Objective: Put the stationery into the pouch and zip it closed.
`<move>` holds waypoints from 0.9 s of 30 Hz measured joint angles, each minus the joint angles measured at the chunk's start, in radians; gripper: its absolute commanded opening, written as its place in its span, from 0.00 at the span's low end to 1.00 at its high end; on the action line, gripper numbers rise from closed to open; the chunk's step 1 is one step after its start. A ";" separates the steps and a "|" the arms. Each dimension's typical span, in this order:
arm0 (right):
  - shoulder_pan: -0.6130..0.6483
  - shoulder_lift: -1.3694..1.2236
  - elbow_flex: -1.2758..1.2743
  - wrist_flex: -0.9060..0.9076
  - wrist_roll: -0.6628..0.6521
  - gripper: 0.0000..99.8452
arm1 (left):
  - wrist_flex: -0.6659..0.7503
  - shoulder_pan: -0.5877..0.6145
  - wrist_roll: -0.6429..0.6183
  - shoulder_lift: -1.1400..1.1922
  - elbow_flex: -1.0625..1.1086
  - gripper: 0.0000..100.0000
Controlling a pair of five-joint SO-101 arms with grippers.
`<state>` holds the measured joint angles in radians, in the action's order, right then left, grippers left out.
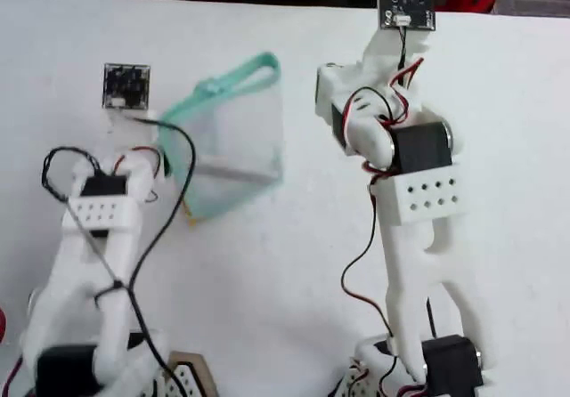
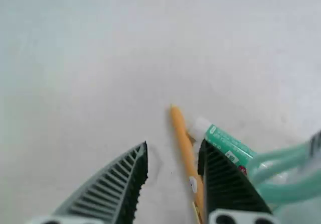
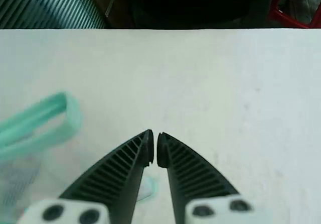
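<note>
The table (image 1: 267,272) is seen as a white, matt, smooth surface. At ten o'clock from its middle, the pouch (image 1: 240,139) is made of clear, faintly glossy plastic, edged with mint-green trim. The left gripper (image 2: 173,144) and right gripper (image 3: 155,136) are tipped with dark, matt, ribbed plastic. The pencil (image 2: 179,133) is coated smooth

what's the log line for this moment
left hand: open, above pencil and glue stick | right hand: shut, empty, near pouch | pencil, glue stick: on table beside pouch
</note>
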<state>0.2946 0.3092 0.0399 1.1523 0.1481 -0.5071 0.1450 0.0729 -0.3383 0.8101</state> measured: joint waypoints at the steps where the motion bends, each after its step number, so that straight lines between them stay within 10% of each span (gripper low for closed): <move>1: 0.015 -0.006 -0.009 0.000 0.000 0.02 | -0.002 0.000 -0.015 0.035 -0.015 0.17; 21: 0.057 -0.035 -0.077 -0.057 0.000 0.03 | 0.170 -0.121 -0.071 -0.229 0.178 0.17; 27: 0.095 -0.035 0.040 -0.060 0.000 0.18 | 0.172 -0.124 -0.071 -0.330 0.247 0.17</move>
<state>0.3897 0.2739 0.0798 1.0925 0.1481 -0.3353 0.0207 0.0023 -0.6682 1.0572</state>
